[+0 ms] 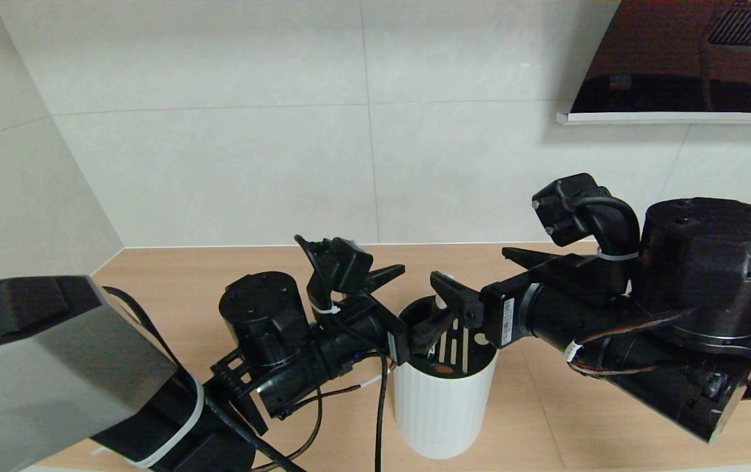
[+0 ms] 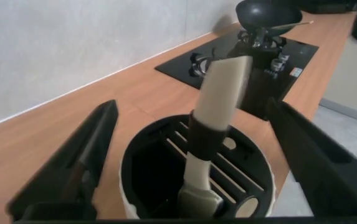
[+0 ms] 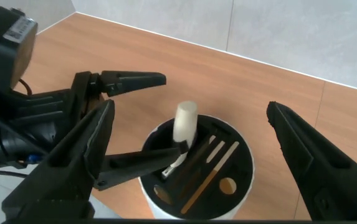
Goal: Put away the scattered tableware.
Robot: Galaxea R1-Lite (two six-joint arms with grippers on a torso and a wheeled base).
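A white ribbed utensil holder (image 1: 444, 413) with a black slotted insert stands on the wooden counter (image 1: 218, 275). A utensil with a cream handle (image 2: 218, 106) stands upright in one slot, its tip (image 1: 441, 300) poking above the rim. My left gripper (image 1: 408, 305) is open at the holder's rim, with the handle between its fingers (image 2: 72, 168) but untouched. My right gripper (image 1: 490, 275) hangs open just above the holder (image 3: 197, 186). From the right wrist, the handle (image 3: 184, 124) stands between the left gripper's (image 3: 147, 121) spread fingers.
A black cooktop (image 2: 228, 62) carrying a dark wok (image 2: 268, 15) lies farther along the counter. A range hood (image 1: 677, 72) hangs on the tiled wall at the upper right. Bare counter surrounds the holder.
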